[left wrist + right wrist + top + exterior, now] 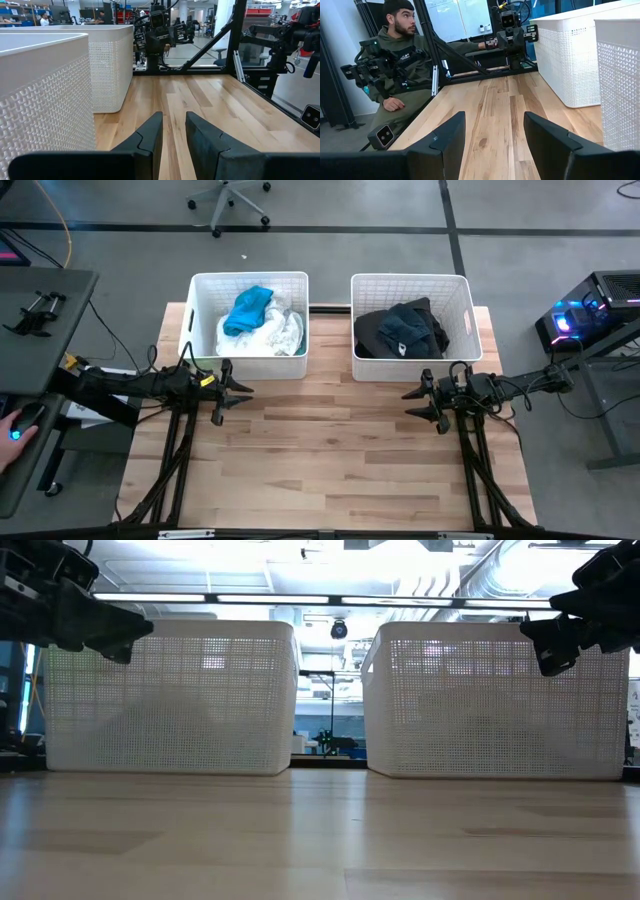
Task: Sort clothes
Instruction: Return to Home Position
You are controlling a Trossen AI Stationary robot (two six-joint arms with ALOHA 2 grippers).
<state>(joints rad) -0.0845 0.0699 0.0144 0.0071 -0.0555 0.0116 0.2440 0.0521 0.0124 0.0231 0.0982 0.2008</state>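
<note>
The clothes lie in two white plastic baskets at the table's far side. The left basket (pixel 200 330) holds a teal and bright blue garment (pixel 248 310) on white and pale ones (pixel 275 335). The right basket (pixel 462 320) holds black, navy and dark grey garments (pixel 400 330). My left gripper (pixel 240 389) hovers over the table in front of the left basket, its fingers (pixel 150 132) a little apart and empty. My right gripper (pixel 415 402) hovers in front of the right basket, open and empty; its own view (pixel 494 117) shows a wide gap.
Bare wooden tabletop (pixel 330 460) lies between and in front of the two grippers. A person (pixel 400 45) sits beyond the table's left edge, with a hand (pixel 15 428) on a side desk. Arm stands and cables flank the table.
</note>
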